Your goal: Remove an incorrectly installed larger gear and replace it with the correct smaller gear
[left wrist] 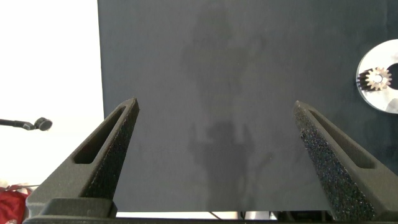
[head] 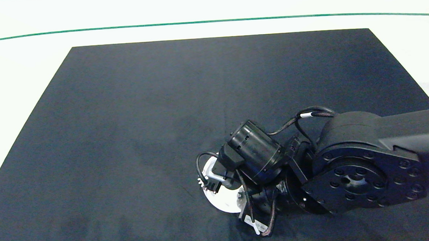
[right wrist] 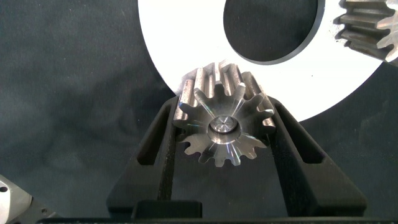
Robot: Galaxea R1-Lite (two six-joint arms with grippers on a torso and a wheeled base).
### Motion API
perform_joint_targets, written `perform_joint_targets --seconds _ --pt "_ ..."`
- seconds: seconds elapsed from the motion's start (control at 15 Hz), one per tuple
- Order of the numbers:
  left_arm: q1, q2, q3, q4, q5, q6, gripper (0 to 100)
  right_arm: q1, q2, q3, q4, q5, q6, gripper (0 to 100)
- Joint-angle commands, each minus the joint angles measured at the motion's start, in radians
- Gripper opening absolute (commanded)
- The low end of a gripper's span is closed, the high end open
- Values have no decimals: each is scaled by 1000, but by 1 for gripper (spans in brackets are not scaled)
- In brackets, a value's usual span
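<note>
A shiny silver gear with long pointed teeth, the larger gear (right wrist: 224, 127), sits on a pin at the rim of a white ring-shaped plate (right wrist: 180, 43). My right gripper (right wrist: 225, 140) is shut on it, one finger against each side. In the head view it is at the plate's lower right edge, under the right wrist. Another silver gear (right wrist: 368, 28), shorter-toothed, sits further round the plate (head: 224, 202). I cannot tell whether it is the smaller gear. My left gripper (left wrist: 214, 124) hangs open over bare mat, far from the plate.
A black mat (head: 144, 113) covers the table, with white surface and a green line (head: 209, 21) beyond it. The right arm (head: 359, 160) hides most of the plate. In the left wrist view the plate (left wrist: 392, 99) and a gear (left wrist: 377, 78) show at the far side.
</note>
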Motion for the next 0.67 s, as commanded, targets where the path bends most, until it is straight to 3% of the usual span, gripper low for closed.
perform_joint_targets --seconds 0.07,0.67 --pt "1 -3 0 5 0 1 100 1 -2 0 2 -3 -2 43" --pt "1 -3 0 5 0 1 100 5 -44 2 4 -5 -2 43"
